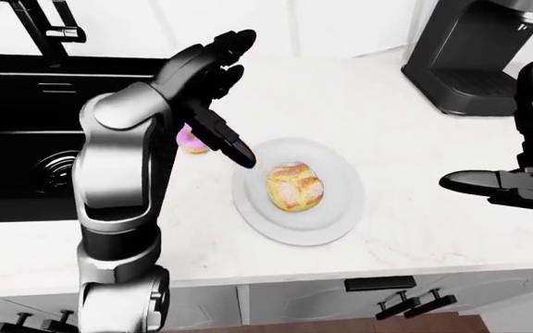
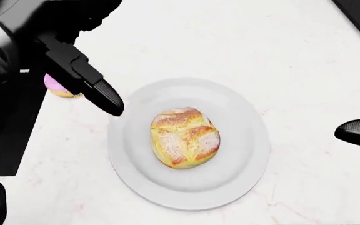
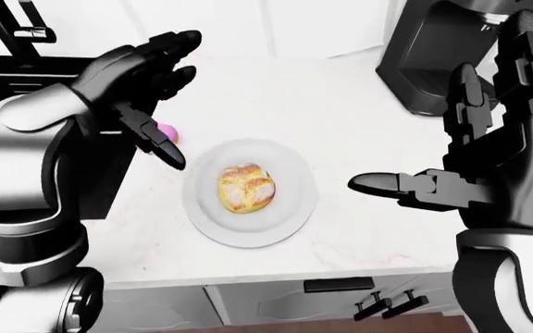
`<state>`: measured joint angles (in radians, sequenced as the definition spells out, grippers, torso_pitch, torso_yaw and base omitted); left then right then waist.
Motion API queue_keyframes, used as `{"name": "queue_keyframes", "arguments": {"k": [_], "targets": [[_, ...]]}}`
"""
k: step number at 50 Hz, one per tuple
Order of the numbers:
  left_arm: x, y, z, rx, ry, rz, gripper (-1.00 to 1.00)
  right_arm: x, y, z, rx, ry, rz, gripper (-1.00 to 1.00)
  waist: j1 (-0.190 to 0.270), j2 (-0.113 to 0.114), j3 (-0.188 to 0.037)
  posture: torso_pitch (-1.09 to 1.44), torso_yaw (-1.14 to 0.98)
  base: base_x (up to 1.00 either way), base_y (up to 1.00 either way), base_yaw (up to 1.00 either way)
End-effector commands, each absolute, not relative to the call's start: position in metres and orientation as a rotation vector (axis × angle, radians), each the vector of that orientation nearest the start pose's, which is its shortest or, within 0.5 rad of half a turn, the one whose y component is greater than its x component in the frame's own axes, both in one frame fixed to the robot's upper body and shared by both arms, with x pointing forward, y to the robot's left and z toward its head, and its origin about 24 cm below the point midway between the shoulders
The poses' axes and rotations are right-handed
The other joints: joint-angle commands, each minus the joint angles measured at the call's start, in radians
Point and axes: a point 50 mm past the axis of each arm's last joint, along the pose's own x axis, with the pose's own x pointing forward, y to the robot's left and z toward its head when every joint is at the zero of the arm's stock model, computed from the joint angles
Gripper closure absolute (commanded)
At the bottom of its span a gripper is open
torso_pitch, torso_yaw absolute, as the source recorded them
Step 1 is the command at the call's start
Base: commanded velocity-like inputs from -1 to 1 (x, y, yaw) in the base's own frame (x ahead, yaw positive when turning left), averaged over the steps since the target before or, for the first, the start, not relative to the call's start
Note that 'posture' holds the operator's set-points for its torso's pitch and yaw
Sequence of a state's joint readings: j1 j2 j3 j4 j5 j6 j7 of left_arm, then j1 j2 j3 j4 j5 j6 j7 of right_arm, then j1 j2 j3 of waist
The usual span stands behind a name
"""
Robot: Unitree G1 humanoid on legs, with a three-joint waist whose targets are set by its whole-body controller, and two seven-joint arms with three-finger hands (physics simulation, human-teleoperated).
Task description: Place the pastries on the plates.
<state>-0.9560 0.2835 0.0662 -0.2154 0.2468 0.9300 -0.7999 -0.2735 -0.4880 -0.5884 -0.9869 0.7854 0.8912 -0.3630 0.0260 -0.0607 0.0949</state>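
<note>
A golden bun-like pastry (image 2: 185, 137) lies in the middle of a white plate (image 2: 242, 117) on the white counter. A pink-iced pastry (image 2: 56, 86) lies on the counter left of the plate, partly hidden behind my left hand. My left hand (image 1: 213, 90) is open and empty, raised above the plate's left edge, with one finger (image 2: 105, 96) pointing down toward the rim. My right hand (image 3: 470, 146) is open and empty, held up to the right of the plate, with its thumb (image 3: 387, 186) pointing left.
A black sink (image 1: 26, 139) with a faucet (image 1: 49, 28) fills the left of the left-eye view. A black coffee machine (image 1: 475, 59) stands at the top right. Cabinet drawers with dark handles (image 1: 406, 302) lie below the counter's edge.
</note>
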Motion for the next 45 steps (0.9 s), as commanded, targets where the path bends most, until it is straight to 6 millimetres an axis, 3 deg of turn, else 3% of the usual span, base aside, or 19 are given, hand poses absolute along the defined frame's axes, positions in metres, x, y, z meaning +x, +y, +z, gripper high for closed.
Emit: {"name": "queue_keyframes", "arguments": {"k": [1, 18, 29, 45], "targets": [[0.318, 0.135, 0.304, 0.447, -0.191, -0.506, -1.00, 0.183, -0.224, 0.274, -0.009, -0.531, -0.190, -1.00, 0.000, -0.001, -0.025, 0.07, 0.00, 0.00, 0.00, 0.00], [0.319, 0.184, 0.291, 0.467, -0.066, -0.139, -1.00, 0.185, -0.223, 0.268, -0.008, -0.524, -0.188, -1.00, -0.007, 0.013, -0.029, 0.07, 0.00, 0.00, 0.00, 0.00], [0.318, 0.198, 0.283, 0.489, 0.004, -0.082, -1.00, 0.187, -0.221, 0.266, -0.008, -0.520, -0.184, -1.00, -0.008, 0.017, -0.030, 0.07, 0.00, 0.00, 0.00, 0.00], [0.378, 0.215, 0.293, 0.585, 0.017, -0.091, -1.00, 0.189, -0.221, 0.267, -0.009, -0.519, -0.181, -1.00, -0.004, 0.013, -0.036, 0.07, 0.00, 0.00, 0.00, 0.00]]}}
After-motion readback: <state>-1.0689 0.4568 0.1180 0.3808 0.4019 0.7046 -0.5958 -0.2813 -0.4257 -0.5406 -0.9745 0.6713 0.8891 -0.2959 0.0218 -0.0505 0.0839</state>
